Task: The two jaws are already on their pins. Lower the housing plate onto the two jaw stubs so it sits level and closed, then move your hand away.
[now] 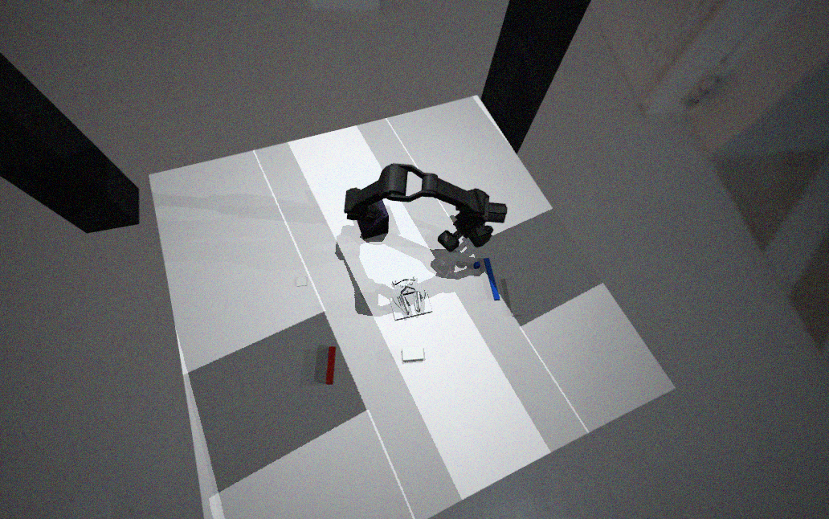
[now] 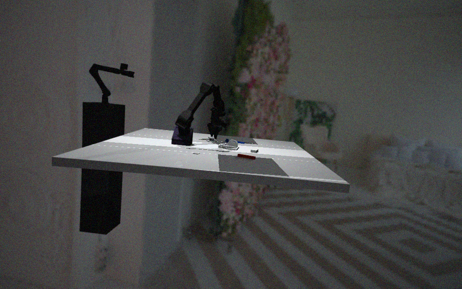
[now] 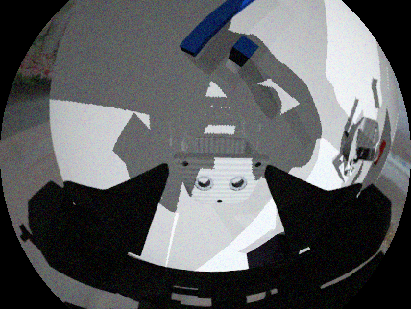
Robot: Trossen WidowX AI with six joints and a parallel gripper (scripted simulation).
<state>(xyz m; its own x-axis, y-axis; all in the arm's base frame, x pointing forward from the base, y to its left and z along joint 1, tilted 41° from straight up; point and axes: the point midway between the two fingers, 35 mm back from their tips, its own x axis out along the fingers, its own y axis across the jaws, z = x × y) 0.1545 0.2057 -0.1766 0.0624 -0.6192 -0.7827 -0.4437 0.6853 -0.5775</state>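
The pale housing plate [image 3: 219, 192] lies on the table away from the jaws, with two round features and small holes showing in the wrist view. My gripper [image 1: 464, 239] [image 2: 214, 137] [image 3: 218, 169] is open and points down over the plate, one finger at each side of it, with nothing held. The exact height of the fingertips above the table is hard to tell. The jaw assembly [image 1: 408, 296] [image 2: 230, 144] [image 3: 367, 131] stands apart from the plate, at the right edge of the wrist view. Its jaws show on top; the stubs are too small to make out.
A blue bar [image 1: 492, 279] [image 3: 206, 35] and a small blue block [image 1: 476, 264] [image 3: 244, 47] lie near the plate. A red bar [image 1: 330, 365] [image 2: 245, 156] and a white block [image 1: 413, 354] [image 2: 254, 150] lie beyond the jaw assembly. A small white piece [image 1: 300, 281] lies on its other side.
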